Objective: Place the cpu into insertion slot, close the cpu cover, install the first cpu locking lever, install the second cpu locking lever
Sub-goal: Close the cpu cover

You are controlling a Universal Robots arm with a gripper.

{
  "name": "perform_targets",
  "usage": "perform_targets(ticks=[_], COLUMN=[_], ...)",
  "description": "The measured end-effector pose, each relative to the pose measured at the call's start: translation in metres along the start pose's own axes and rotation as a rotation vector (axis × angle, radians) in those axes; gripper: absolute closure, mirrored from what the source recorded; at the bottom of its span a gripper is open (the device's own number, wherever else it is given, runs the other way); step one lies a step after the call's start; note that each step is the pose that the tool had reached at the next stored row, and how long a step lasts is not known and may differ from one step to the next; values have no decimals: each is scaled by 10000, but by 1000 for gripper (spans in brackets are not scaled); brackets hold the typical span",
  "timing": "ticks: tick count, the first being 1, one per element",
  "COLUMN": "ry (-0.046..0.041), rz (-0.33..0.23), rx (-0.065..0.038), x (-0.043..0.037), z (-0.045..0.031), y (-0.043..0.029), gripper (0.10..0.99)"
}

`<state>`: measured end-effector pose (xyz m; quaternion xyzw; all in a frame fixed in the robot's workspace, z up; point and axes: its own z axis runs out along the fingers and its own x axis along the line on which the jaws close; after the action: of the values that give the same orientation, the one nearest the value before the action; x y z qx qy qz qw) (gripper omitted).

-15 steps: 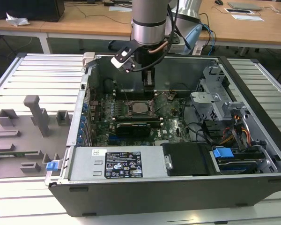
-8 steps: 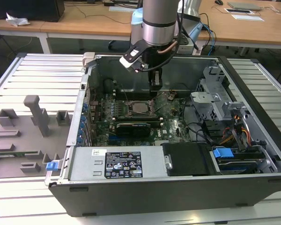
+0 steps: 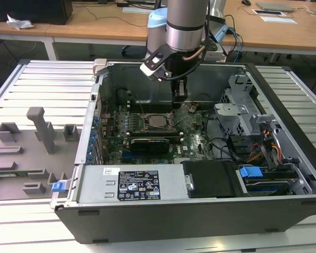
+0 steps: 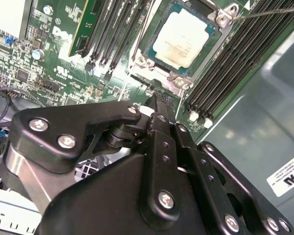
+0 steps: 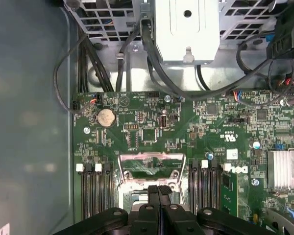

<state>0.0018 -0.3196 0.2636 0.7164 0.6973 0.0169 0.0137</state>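
Casing of a grey computer tower [image 3: 147, 224] is lying open on a slatted metal table [image 3: 47, 84]. In the exterior view, a labelled silver box [image 3: 131, 184] and a black drive box [image 3: 210, 179] are sitting nearest the camera.

Behind them a green motherboard [image 3: 196, 139] is lying flat, and the insertion slot [image 3: 147, 124] is sitting near its middle. The cpu [image 3: 159, 122] is resting inside that slot. In the second wrist view the cpu [image 4: 182, 38] is showing a pale, silvery-beige square top with rounded corners. It is lying level within the slot's dark frame [image 4: 206, 50], with rows of black memory slots [image 4: 235, 63] running on either side. A thin steel rod [image 4: 269, 11] is slanting away from one corner of the slot.

The cpu cover [image 5: 152, 155] is standing tilted up off the slot, not lying over the chip. In the first wrist view it is showing as a shiny frame with board visible through its cut-out.

The gripper [image 3: 180, 100] is hanging just beside the slot toward the exterior view's right. Its fingers [image 5: 155, 192] are pressing together with no gap, right at the cover's edge; whether they are touching it is unclear.

Farthest back, wooden desks [image 3: 110, 23] are crossing the room.
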Motion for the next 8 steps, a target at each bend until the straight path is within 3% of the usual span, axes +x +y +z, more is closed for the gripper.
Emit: perform_targets(ticks=[8], ry=[-2], rz=[-1], rx=[107], x=[2], z=[6], y=[143], gripper=[980])
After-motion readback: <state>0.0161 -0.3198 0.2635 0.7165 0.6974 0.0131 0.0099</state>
